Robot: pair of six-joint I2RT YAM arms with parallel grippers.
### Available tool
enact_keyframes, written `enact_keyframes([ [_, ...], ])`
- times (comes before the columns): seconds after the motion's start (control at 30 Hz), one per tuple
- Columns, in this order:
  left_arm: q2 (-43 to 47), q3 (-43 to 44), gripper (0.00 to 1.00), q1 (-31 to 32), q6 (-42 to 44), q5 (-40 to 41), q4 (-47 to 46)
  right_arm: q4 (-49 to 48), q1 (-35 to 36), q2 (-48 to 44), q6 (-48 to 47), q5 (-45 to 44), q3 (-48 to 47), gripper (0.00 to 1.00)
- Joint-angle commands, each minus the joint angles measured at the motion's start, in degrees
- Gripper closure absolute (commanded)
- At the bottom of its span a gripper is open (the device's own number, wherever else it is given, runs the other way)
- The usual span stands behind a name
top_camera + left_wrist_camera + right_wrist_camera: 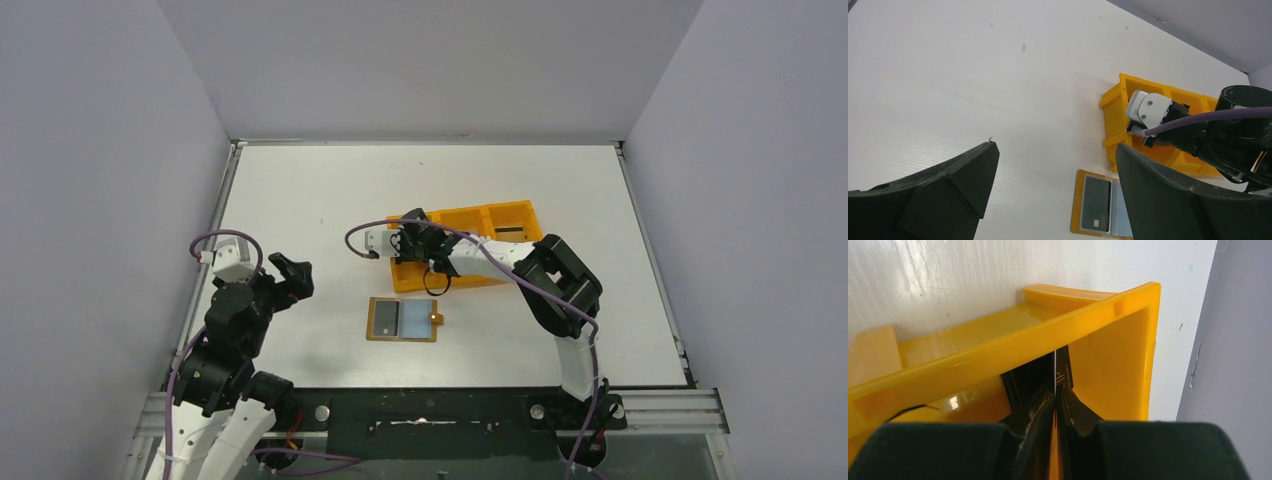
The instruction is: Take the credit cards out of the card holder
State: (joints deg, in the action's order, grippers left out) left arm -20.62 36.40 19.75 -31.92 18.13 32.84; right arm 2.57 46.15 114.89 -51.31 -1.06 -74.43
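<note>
Two credit cards lie in the card holder, which is spread open and flat on the white desk, near the front edge and about midway between the arms. A dark card fills its left panel and a pale blue card the right one, with the little snap tab sticking out on the right side. The left wrist view shows the same holder and the dark card's printed face.

Just behind the holder sits an orange tray, set at a slight angle. The right pincer reaches down into its left end compartment. The right wrist view shows that pincer pinched narrow on a thin card, seen edge-on as a pale line inside the tray's walls. A dark card with pale lettering lies in the tray behind it.

Well apart, over bare desk on the left, the left pincer hangs with its fingers spread wide and nothing between them.
</note>
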Motion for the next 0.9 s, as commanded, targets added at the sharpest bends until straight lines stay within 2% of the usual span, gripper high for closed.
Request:
enact_keyframes([
  [0.0, 0.5, 1.5, 0.11, -0.5, 0.2, 1.0, -1.2, -5.3, 0.0, 0.1, -1.9, -2.4, -1.2, 0.9],
  [0.43, -1.0, 1.5, 0.12, -1.4, 0.5, -0.3, -1.8, -5.9, -0.7, -5.2, 5.3, 2.8, 2.0, 0.6],
  [0.73, -1.9, 1.5, 0.11, -2.0, 0.6, -0.5, -1.8, -12.9, -1.3, -9.4, 14.1, 1.9, 5.5, 0.55],
  [0.87, -2.1, 1.5, 0.11, -2.1, 0.6, -0.6, -1.8, -15.2, -1.8, -12.3, 23.6, 0.9, 5.9, 0.55],
])
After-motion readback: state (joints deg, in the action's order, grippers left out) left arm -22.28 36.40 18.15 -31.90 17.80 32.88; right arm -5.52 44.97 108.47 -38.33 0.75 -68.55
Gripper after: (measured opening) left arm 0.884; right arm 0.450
